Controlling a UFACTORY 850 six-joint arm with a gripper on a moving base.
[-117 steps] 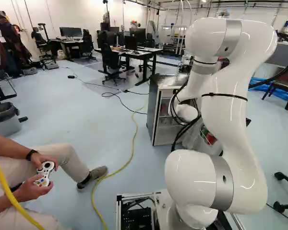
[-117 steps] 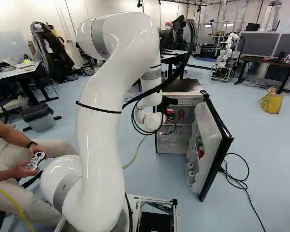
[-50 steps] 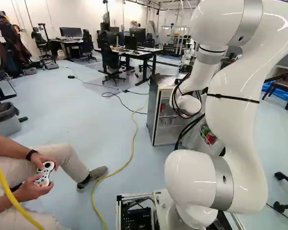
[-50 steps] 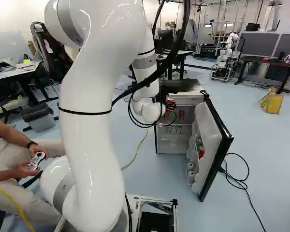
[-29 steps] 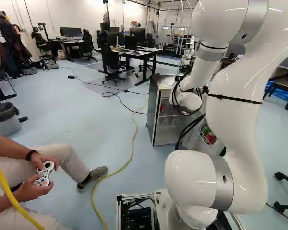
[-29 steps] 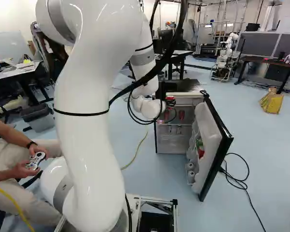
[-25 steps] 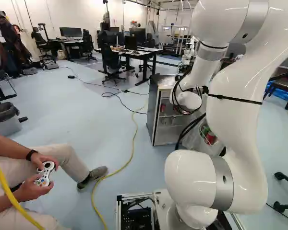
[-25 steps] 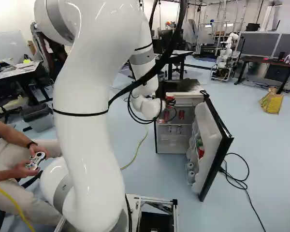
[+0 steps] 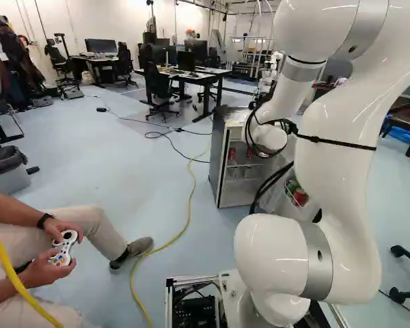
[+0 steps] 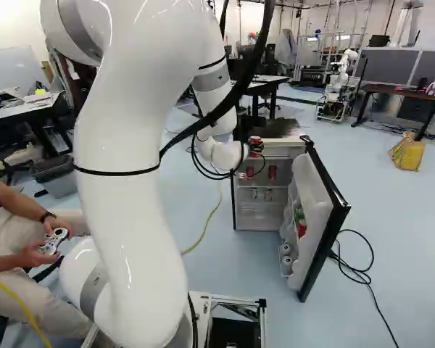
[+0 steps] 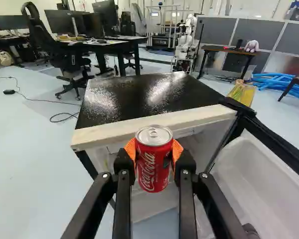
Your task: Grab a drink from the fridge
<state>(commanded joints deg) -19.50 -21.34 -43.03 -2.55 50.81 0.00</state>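
Red can [image 11: 154, 172] stands upright between the two fingers of the end effector [image 10: 256, 147], which holds it from both sides, the orange pads [image 11: 130, 149] pressed to it; so the fingers are apart only by the width of this can. Counting straight ahead as twelve o'clock, the can is in front of the pale front edge of the fridge [image 9: 219, 158] — the dark fridge top [image 11: 139, 97] lies beyond it at twelve o'clock. The fridge door [image 10: 320, 210] is open, and from the end effector it is at two o'clock. On its inner shelves are more drinks [image 10: 301, 224].

Inside the fridge, two other red cans are visible in the right base view, just past twelve o'clock. In that same view another robot [image 10: 338, 85] is far away at one o'clock, and a yellow bag [image 10: 406, 153] lies on the floor between one and two o'clock.
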